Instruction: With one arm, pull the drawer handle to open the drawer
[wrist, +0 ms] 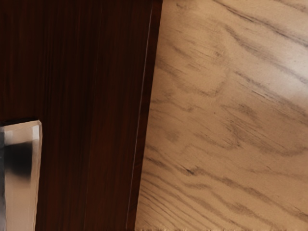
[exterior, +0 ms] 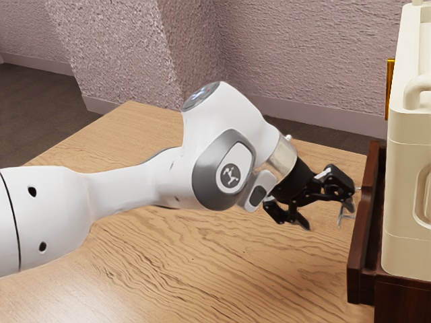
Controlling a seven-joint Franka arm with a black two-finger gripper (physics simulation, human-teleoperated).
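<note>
drawer: dark red-brown wood, fine straight grain, plain flat front; at the exterior view's right, at the table's edge. the front stands forward of the cabinet, a narrow dark strip showing behind its upper edge. in the wrist view the wood reads nearly black-brown, with a thin pale line running along one edge.

handle: bright metal, slender, mounted on the drawer front and standing out from it toward the arm. seen close in the wrist view: a smooth, flat-faced bar with crisp edges, its surface mirroring pale tan and one soft dark patch.

gripper: black, two-fingered, fingers spread wide, nothing clasped between them. one finger is near the handle, the other well apart from it, farther from the drawer; whether the near one touches the metal cannot be told.

arm: white with grey trim, reaching over the table from the exterior view's left.

table: light tan wood, bold wavy dark grain.

container: cream, smooth, rounded corners, moulded grip; upright on the cabinet.

wall: rough plaster, pinkish grey.
</note>
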